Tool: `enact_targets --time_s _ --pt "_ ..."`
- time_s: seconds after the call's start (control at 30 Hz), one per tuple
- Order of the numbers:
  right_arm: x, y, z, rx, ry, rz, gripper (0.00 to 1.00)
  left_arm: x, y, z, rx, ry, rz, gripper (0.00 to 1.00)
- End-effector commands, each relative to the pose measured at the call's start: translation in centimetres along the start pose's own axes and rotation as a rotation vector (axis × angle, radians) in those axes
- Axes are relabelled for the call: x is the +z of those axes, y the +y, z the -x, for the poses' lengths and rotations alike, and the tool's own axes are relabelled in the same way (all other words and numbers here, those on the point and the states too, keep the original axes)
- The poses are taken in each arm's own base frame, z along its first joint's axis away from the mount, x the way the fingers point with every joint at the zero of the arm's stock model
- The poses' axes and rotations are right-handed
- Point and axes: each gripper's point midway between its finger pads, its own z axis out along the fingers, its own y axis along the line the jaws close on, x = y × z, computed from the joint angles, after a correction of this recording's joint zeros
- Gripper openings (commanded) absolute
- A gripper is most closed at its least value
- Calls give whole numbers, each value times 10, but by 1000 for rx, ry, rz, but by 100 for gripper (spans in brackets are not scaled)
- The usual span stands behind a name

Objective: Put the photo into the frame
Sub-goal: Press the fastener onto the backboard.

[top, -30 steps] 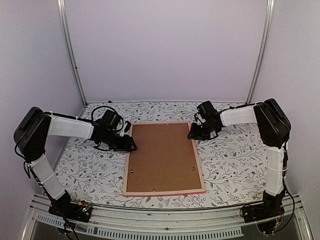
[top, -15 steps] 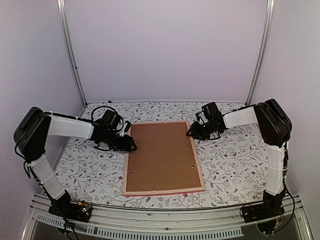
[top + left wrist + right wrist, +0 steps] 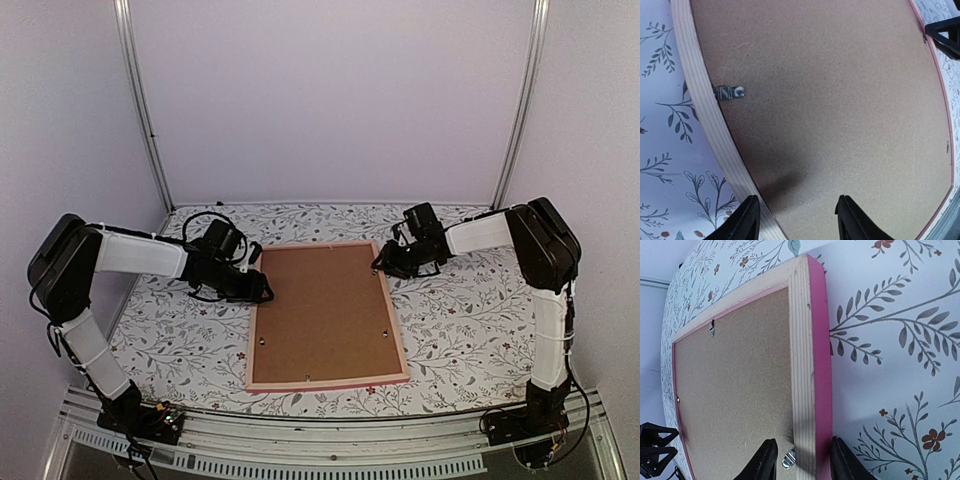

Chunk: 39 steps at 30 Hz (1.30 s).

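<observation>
Two hands work at opposite sides of the pink frame [image 3: 401, 345], which lies face down and flat on the floral table [image 3: 470, 320] between them. The brown backing board [image 3: 325, 315] is set inside it. The photo is nowhere in sight; whether it already lies under the board cannot be told. The step looks like closing up the back. Next, the small metal turn-clip [image 3: 788, 457] beside the right hand's fingers probably needs swinging over the board without shifting the frame.

The right hand [image 3: 802, 460] sits astride the frame's far right corner. It is part open, one finger over the board, the other outside the pink edge, and grips nothing firmly. The left hand [image 3: 799, 220] is likewise part open over the left side and holds nothing.
</observation>
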Motion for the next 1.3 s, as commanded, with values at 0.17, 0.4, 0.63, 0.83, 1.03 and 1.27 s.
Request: enact_targets --time_s 0.17,0.4,0.63,0.83,1.03,1.27 --pt "21 -62 -39 0 117 -255 35 -1 -7 0 20 -4 -15 56" --pt "21 -63 -42 -72 132 -353 36 -1 -7 1 20 -7 -15 55" --pt "15 -65 -53 -118 165 -384 38 1 -6 -1 21 -1 -15 55" --pt "8 -60 -54 -174 181 -368 36 1 -6 0 19 -2 -16 56" --pt "9 -59 -58 -229 208 -350 33 1 -6 0 19 -2 -14 56" --pt "9 -59 -61 -258 238 -317 30 0 -3 1 23 -7 7 56"
